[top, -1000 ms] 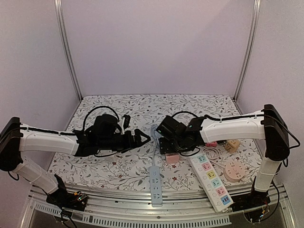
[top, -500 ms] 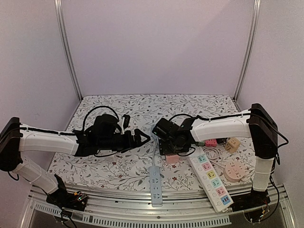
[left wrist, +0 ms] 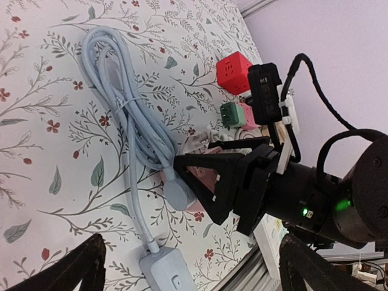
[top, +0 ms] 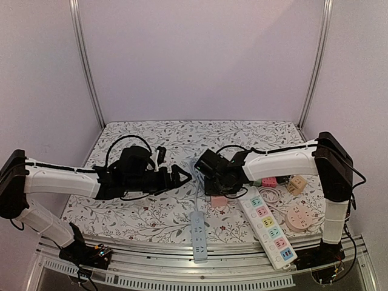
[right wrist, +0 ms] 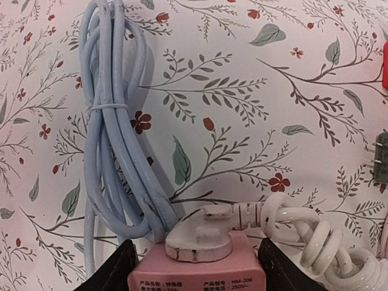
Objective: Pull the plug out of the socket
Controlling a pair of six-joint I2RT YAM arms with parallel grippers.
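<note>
The step in hand looks like bracing the socket body so the plug can be drawn out of it. The pink socket lies on the table a little right of the middle and toward the near edge, just beside a bundled blue cable. The pale plug is seated in its side face. The right gripper straddles the socket from above. Its fingers rest against the block's two sides, which reads as a hold on it. The left gripper hangs near, left of the socket, with its fingers spread wide and nothing between them. The next move probably calls for the left gripper to pinch the plug's body rather than its cord and pull straight away from the socket face while the right holds the block down.
</note>
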